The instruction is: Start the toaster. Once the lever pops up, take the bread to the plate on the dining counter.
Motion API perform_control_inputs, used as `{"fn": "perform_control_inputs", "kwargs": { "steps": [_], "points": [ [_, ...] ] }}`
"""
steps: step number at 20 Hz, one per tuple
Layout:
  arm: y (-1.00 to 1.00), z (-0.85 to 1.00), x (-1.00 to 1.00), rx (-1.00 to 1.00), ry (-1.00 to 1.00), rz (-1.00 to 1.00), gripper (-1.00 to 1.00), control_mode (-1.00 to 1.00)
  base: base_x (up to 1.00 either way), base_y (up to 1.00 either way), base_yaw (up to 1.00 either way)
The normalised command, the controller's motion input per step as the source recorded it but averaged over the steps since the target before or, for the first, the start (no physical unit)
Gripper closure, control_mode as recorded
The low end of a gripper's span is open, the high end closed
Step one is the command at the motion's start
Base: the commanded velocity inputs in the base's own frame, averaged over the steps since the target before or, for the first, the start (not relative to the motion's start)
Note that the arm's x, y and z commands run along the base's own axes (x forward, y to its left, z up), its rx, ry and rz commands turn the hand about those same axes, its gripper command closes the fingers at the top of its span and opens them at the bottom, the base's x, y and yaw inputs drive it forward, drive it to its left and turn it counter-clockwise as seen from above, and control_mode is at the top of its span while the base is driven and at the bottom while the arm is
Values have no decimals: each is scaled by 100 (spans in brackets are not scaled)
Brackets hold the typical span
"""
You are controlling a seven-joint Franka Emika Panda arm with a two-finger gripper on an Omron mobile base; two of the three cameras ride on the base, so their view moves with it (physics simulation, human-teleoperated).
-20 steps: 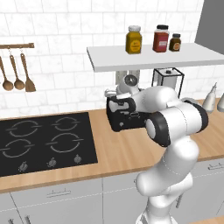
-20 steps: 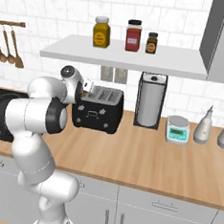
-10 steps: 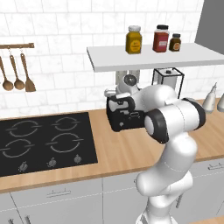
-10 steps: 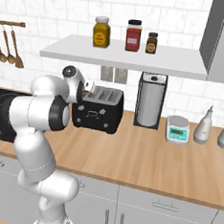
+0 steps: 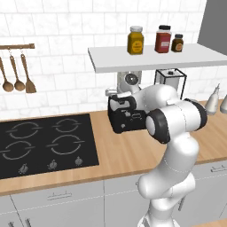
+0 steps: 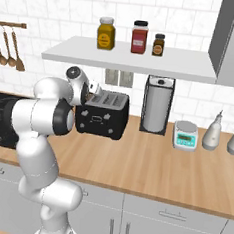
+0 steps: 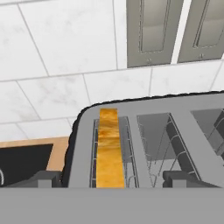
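In the left base view the arm's white forearm covers the right half of the toaster (image 5: 122,119), so its slots and the gripper cannot be made out there. In the right base view the arm hides the toaster's left end. In the hand view only the top crust edge of the bread (image 7: 108,148) shows in the slot; the toaster's right side runs off the picture's edge.

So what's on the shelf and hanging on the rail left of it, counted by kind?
Jars on the shelf: 3 (yellow, red, small dark)
Wooden utensils on the rail: 4 (spoon, spoon, spoon, spatula)
Total: 7
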Motion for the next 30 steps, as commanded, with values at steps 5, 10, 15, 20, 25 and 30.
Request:
{"fn": "perform_control_inputs", "kwargs": {
  "steps": [5,10,15,20,25,30],
  "points": [
    [0,0,0,0,0,0,100,-100,0,0,0],
    [0,0,0,0,0,0,100,-100,0,0,0],
    [0,1,0,0,-4,0,100,-100,0,0,0],
    [0,32,0,0,-28,0,100,-100,0,0,0],
    [0,50,-9,0,-37,3,100,-100,0,0,0],
    [0,40,-31,0,-26,8,100,-100,0,0,0]
  ]
}}
